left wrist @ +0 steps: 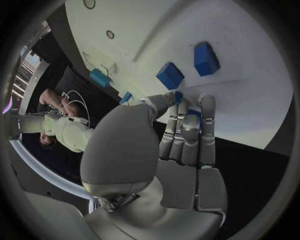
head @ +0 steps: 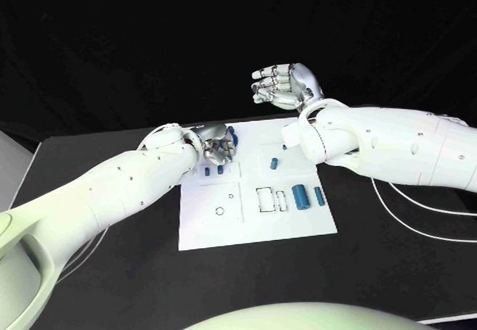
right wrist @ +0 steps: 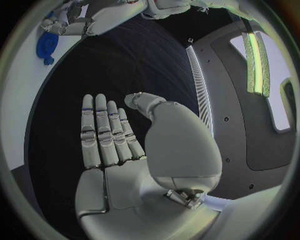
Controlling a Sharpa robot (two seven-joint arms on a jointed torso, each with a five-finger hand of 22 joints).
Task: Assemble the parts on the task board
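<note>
I am working at a black counter (head: 106, 278) that is carrying the white task board (head: 251, 226) at its middle. My left arm is reaching in over the board's left edge toward its far-left part; my right arm is crossing above the board's right edge.

My right hand (head: 283, 83) is hanging raised beyond the far edge of the board, over the dark background. In the right wrist view this hand (right wrist: 115, 145) is lying flat with fingers straight and side by side, released and holding nothing.

My left hand (head: 219, 147) is lying down on the board's far-left area. In the left wrist view its fingertips (left wrist: 187, 107) are pressing close against a small blue part (left wrist: 178, 96); I cannot tell whether they are pinching it or only touching it.

Other blue parts: two blocks (left wrist: 170, 75) are standing just beyond the left fingertips, and two cylinders (head: 303, 197) are lying near the board's right edge, well apart from both hands.

Risks, in my judgement: the left fingers are crowding the neighbouring blocks, so any closing or sliding could be knocking one over. An unsure pinch could be dropping the part during lifting. The right forearm is passing beyond the cylinders and could be rolling them only if it moved back low over them.
</note>
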